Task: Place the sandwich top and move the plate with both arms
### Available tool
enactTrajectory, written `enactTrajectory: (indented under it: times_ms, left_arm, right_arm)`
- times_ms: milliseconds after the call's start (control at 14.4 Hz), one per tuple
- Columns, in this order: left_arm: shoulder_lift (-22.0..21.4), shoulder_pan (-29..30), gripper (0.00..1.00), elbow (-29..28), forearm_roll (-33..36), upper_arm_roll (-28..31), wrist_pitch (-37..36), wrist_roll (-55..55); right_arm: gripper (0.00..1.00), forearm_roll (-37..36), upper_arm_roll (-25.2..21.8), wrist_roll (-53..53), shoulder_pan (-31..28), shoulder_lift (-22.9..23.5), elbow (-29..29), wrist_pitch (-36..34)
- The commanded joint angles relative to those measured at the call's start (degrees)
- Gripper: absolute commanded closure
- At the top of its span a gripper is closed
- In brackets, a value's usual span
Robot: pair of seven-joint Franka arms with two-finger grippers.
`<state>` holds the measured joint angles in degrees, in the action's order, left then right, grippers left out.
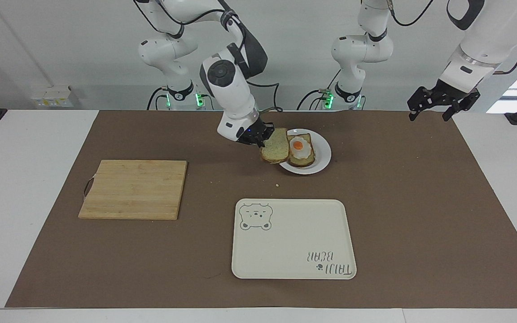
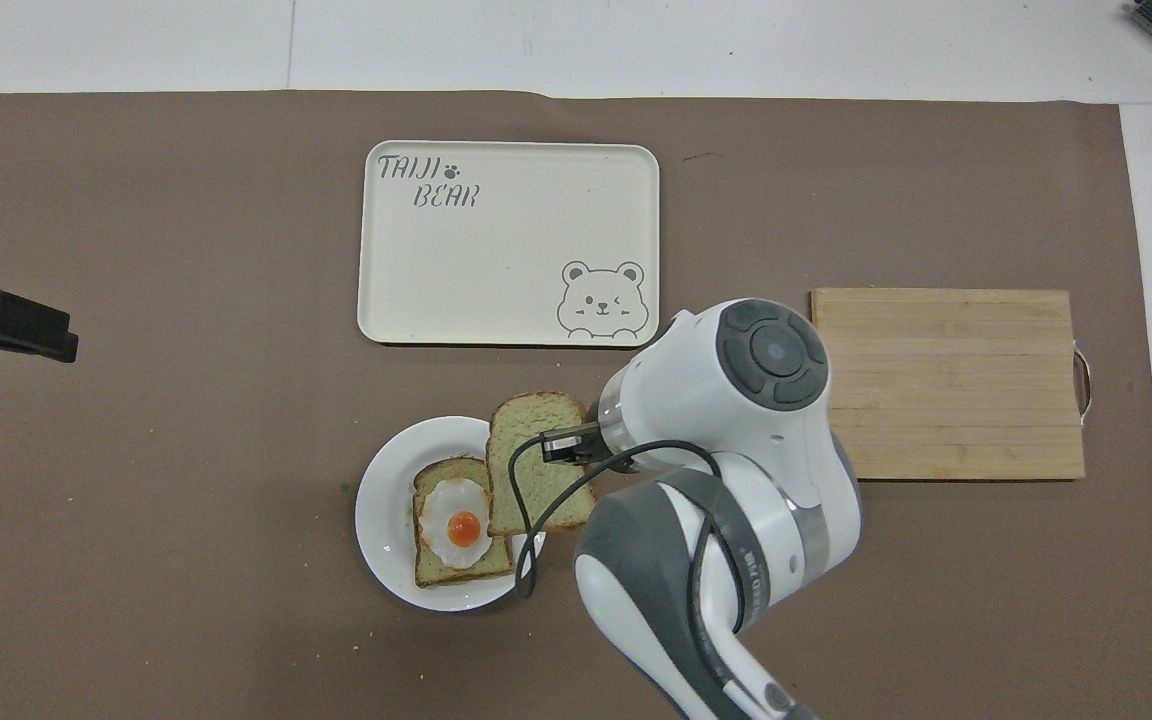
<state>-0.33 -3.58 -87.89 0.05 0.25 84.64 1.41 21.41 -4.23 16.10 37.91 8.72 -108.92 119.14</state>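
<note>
My right gripper (image 1: 258, 137) is shut on one edge of the sandwich top (image 1: 275, 146), a plain slice of bread with a brown crust. It holds the slice in the air over the rim of the white plate (image 1: 322, 157), at the plate's side toward the right arm's end of the table. The slice also shows in the overhead view (image 2: 526, 460), overlapping the plate (image 2: 386, 520). On the plate lies a bread slice with a fried egg (image 1: 300, 150). My left gripper (image 1: 442, 102) waits raised at the left arm's end of the table, also seen in the overhead view (image 2: 6, 327).
A cream rectangular tray with a bear drawing (image 1: 293, 238) lies farther from the robots than the plate. A wooden cutting board (image 1: 133, 189) lies toward the right arm's end of the table. A brown mat (image 1: 420, 215) covers the table.
</note>
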Motion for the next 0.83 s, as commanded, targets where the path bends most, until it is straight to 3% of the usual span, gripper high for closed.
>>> enactTrajectory:
  times_ms: [0, 277, 485, 763]
  left_arm:
    - [-0.03, -0.47, 0.0, 0.18, -1.53, 0.1, -1.05, 0.79]
    - [-0.99, 0.15, 0.0, -1.49, -4.7, 0.28, -0.79, 0.7]
    - [-1.26, 0.24, 0.0, -2.54, -7.51, 0.37, 0.61, 0.7]
    - [-4.41, 0.76, 0.0, -10.09, -12.08, 0.72, 6.49, 1.4]
  right_arm:
    - [1.0, 1.53, -0.17, 2.96, 3.83, 2.08, -0.77, 4.08]
    - [1.0, 1.61, -0.17, 4.64, 9.28, 6.82, -0.77, 9.26]
    - [1.0, 1.61, -0.17, 4.99, 9.64, 7.71, -0.77, 10.76]
    - [1.0, 7.23, -0.17, 5.17, 11.66, 9.47, -1.03, 15.23]
